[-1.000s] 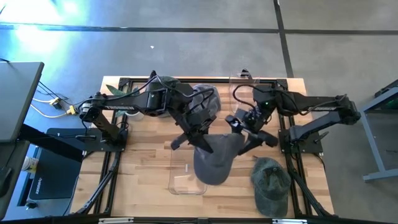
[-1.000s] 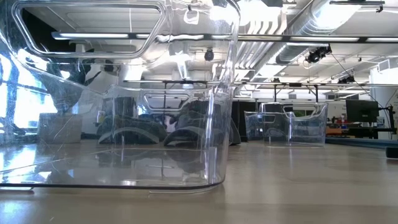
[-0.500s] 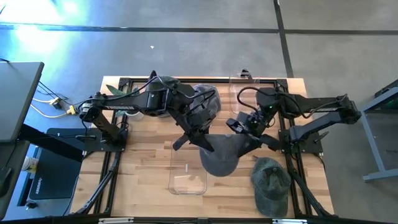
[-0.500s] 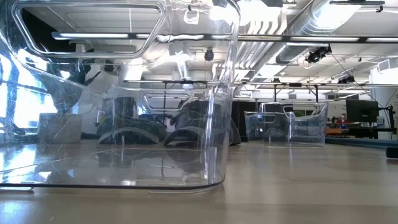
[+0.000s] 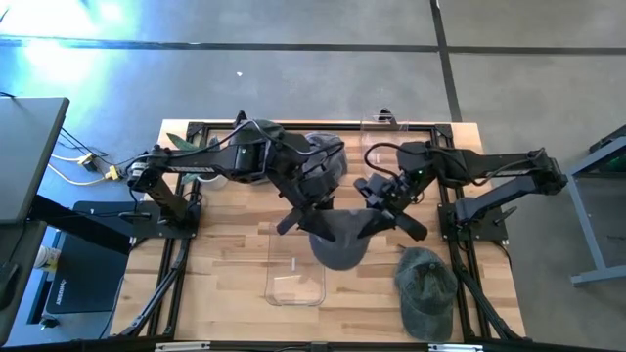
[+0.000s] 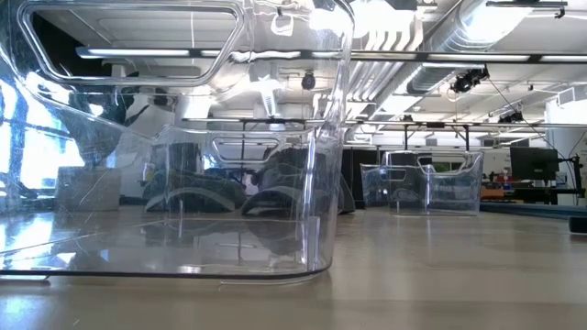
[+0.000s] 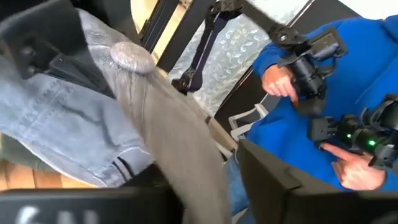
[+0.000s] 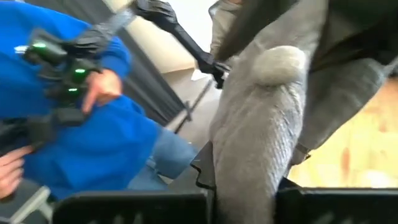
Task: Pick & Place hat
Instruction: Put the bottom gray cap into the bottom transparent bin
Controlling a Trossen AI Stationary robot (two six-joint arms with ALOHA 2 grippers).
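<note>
Grey hat [image 5: 338, 246] held up by right gripper, above right rim of clear bin [image 5: 293, 284] at table front. Left gripper [image 5: 315, 221] opening at hat's left side, right gripper [image 5: 377, 221] clamped on its right side. Green hat [image 5: 426, 288] flat on table [image 5: 225, 279], right of bin. Denim hat [image 5: 323, 161] behind bin, near table's back edge. Second clear bin [image 6: 422, 188] farther back. Wrist views: person in blue sleeve [image 7: 348, 93] holding controllers beyond table.
</note>
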